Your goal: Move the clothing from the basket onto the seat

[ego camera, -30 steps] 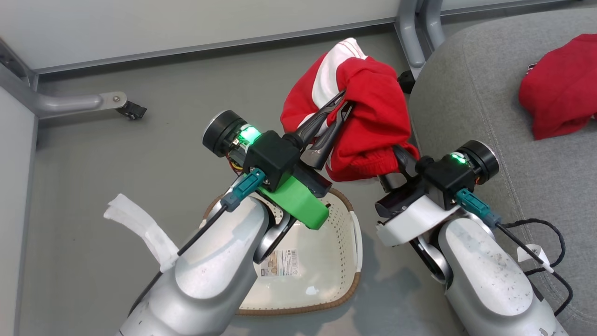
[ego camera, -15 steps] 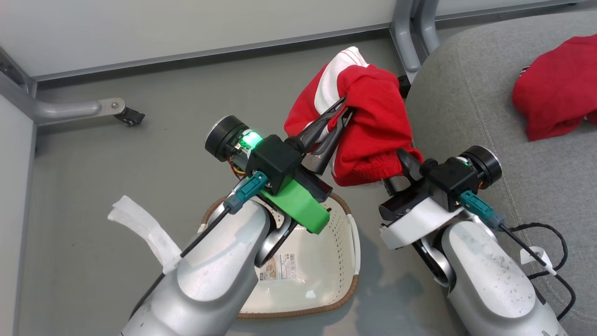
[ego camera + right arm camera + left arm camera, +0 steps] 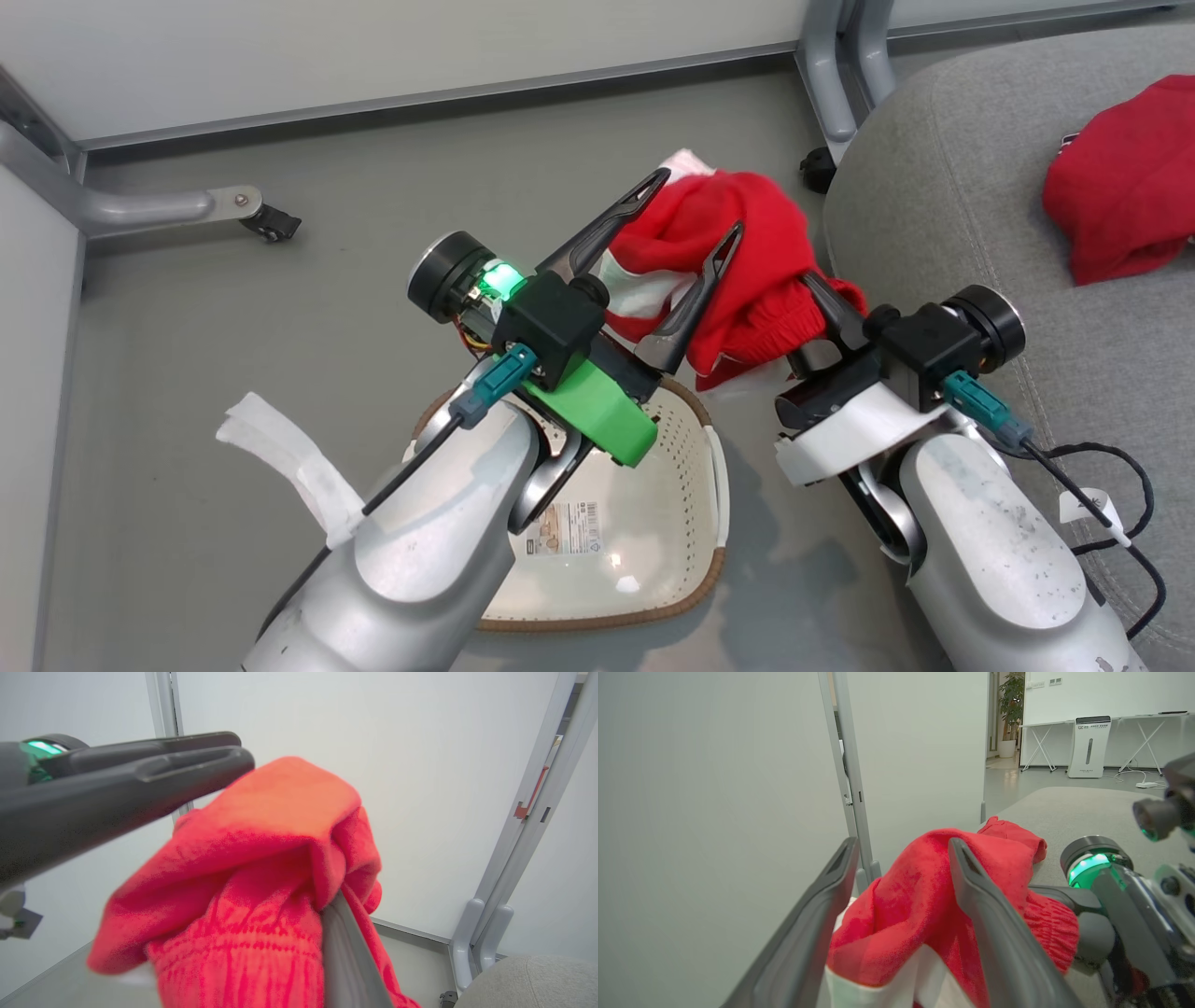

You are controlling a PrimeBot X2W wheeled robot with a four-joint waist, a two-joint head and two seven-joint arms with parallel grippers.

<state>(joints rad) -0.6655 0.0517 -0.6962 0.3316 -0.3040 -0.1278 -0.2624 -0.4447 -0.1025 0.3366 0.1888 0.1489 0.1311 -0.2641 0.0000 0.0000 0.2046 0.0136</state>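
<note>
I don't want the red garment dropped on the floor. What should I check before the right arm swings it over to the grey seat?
1. Cloth free of the left gripper: not ok, its open fingers straddle the red fabric garment with white trim.
2. Hold by the right gripper: ok, shut on that garment, fingertips buried.
3. Landing space on the grey upholstered seat: ok, beside the other red garment.
4. Cream perforated plastic basket emptied: ok where visible; the left arm hides part.
5. Black cable clear of the right arm: cannot tell.

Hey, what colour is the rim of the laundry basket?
Brown, with a woven look. The basket rim shows best in the head view.
</note>
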